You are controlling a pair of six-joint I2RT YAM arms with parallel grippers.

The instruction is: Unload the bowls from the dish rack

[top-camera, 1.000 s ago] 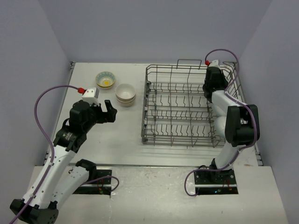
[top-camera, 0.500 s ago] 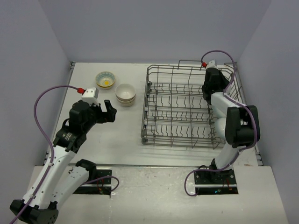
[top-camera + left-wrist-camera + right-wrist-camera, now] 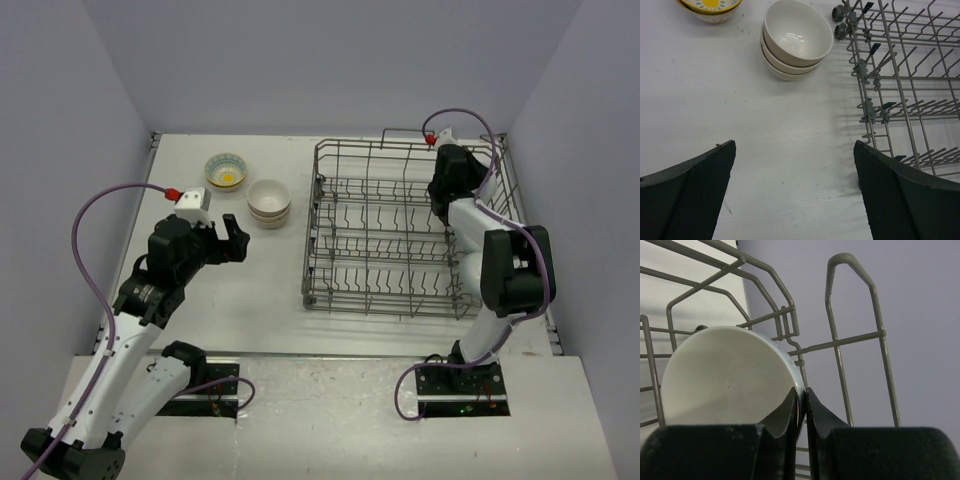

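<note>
At the far right corner of the grey wire dish rack (image 3: 318,225), my right gripper (image 3: 802,395) is shut on the rim of a plain white bowl (image 3: 725,375). The bowl stands on edge among the rack's wires (image 3: 855,300). From above, the right wrist (image 3: 455,175) hides part of that bowl. My left gripper (image 3: 228,238) hangs open over the bare table, left of the rack, with nothing between its fingers (image 3: 705,190). Ahead of it stands a stack of beige and white bowls (image 3: 797,40), seen from above as the stack (image 3: 269,200). A patterned bowl (image 3: 226,170) with a yellow inside sits farther back.
The rack's left wall and small wheels (image 3: 840,22) lie close to the right of the bowl stack. Grey walls close the table in at the back and on both sides. A looped wire handle (image 3: 405,131) rises at the rack's far edge.
The right wrist has risen slightly and turned at the rack's far corner and its jaws have closed tighter on the bowl's rim. The left arm has not moved.
</note>
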